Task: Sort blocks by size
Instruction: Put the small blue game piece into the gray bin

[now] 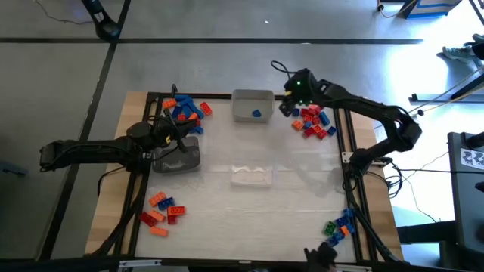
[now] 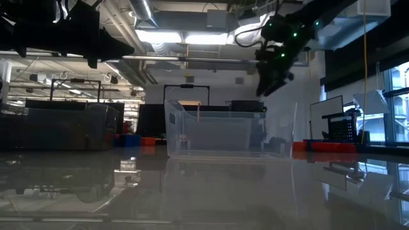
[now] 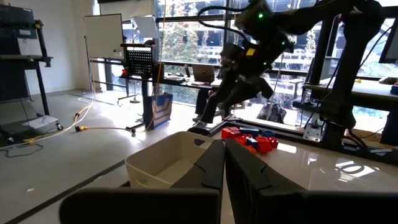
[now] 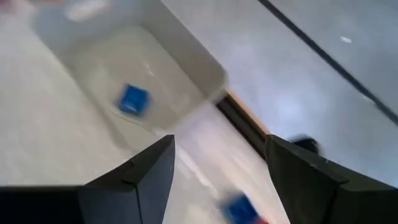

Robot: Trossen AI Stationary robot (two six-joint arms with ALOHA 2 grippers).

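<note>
One blue block (image 1: 256,114) lies in your far tray (image 1: 252,97); right gripper (image 1: 286,106) parted, left gripper (image 1: 184,140) closed.

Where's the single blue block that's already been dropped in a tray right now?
High view: the blue block lies alone inside the white tray at the table's far edge, middle, left of the open right gripper.

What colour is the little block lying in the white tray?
Blue. The block in the tray shows best in the right wrist view.
</note>
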